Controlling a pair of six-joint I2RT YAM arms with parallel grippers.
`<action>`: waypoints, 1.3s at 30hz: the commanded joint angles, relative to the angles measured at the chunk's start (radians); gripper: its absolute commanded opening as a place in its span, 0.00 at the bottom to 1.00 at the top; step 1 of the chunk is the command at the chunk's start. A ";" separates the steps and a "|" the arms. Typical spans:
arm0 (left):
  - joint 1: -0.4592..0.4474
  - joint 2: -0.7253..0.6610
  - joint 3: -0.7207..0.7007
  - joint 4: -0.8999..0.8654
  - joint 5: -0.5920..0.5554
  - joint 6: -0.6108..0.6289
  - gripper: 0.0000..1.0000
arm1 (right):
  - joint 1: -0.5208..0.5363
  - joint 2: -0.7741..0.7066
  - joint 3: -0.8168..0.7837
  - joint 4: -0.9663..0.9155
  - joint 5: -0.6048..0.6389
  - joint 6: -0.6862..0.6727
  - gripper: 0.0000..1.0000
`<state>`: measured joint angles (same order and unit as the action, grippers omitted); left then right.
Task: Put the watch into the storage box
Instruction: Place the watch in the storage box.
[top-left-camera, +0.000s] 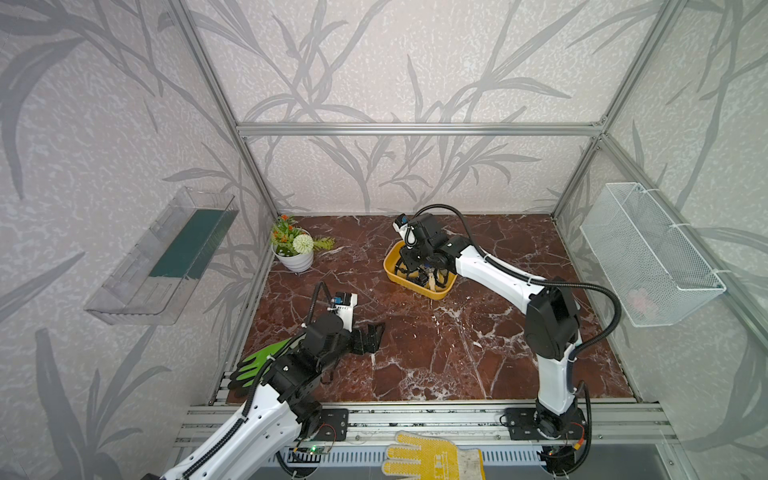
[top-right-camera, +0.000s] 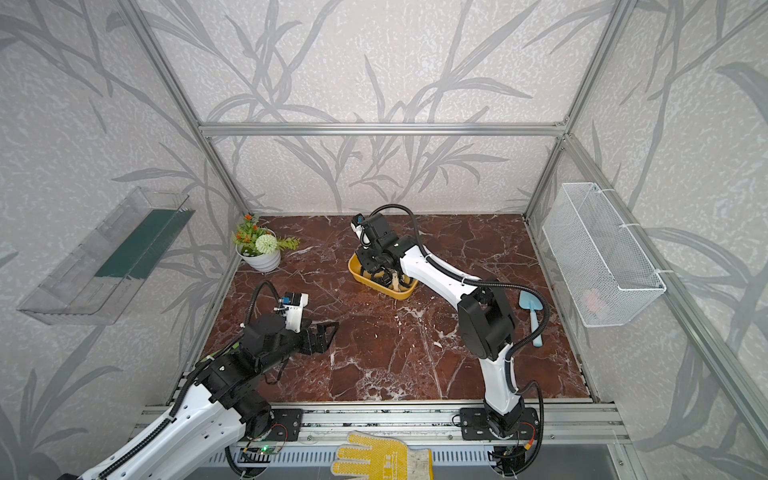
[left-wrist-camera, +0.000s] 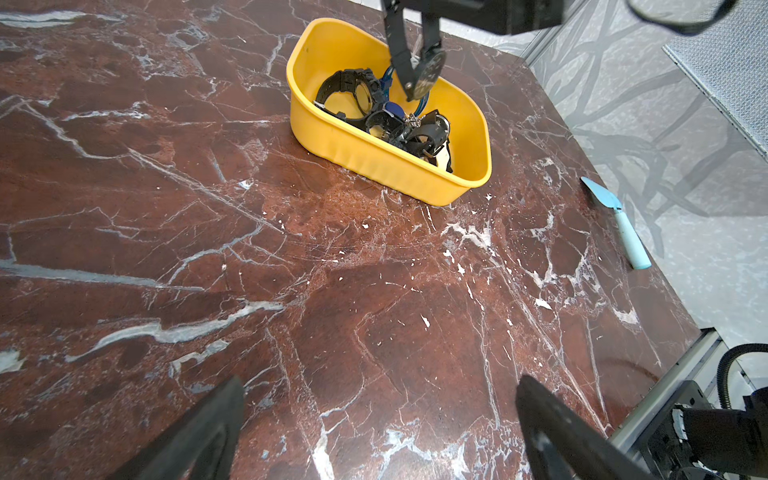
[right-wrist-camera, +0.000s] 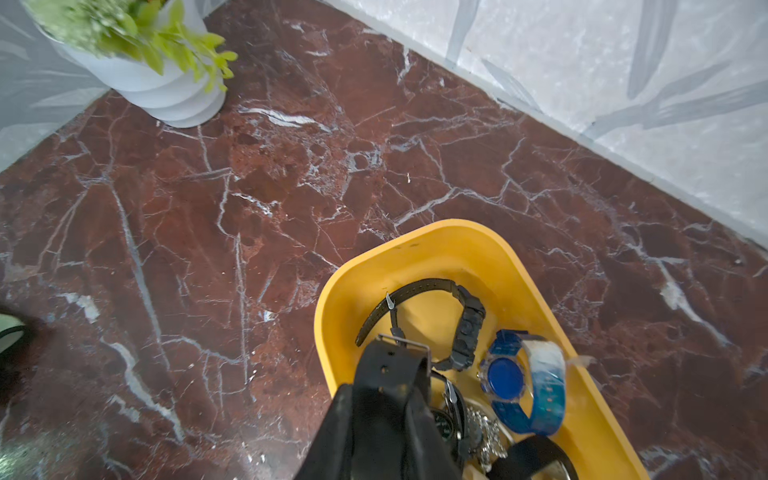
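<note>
Over the far middle of the table (top-left-camera: 415, 353), the right gripper (top-left-camera: 426, 270) was closed on the black watch (left-wrist-camera: 430, 70). It pinched the strap, so the watch hung with its long axis almost vertical. Directly below lay the storage box (left-wrist-camera: 374, 162), its long axis running from far left to near right. The watch seemed to hang inside the line of the rim, above the other watches (right-wrist-camera: 505, 378) lying on the bottom. I judged that only a release was left to do, perhaps after a small lowering. The left gripper (top-left-camera: 372, 338) stood wide open and empty at the near left, well apart from the box, so the right gripper was clearly the nearer one.
</note>
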<state>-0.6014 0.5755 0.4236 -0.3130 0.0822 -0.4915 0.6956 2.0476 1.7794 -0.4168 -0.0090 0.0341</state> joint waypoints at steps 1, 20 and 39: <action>-0.003 0.007 0.035 0.016 0.011 0.013 0.99 | -0.013 0.091 0.077 -0.062 -0.019 -0.021 0.21; -0.003 0.031 0.069 0.002 -0.040 0.051 0.99 | -0.030 0.131 0.221 -0.120 -0.022 -0.010 0.75; 0.015 0.203 0.012 0.432 -0.642 0.396 0.99 | -0.231 -0.850 -0.855 0.189 0.289 0.073 0.99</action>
<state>-0.5980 0.7467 0.4660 -0.0837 -0.3511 -0.2306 0.5327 1.2484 1.0176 -0.2649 0.1726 0.0654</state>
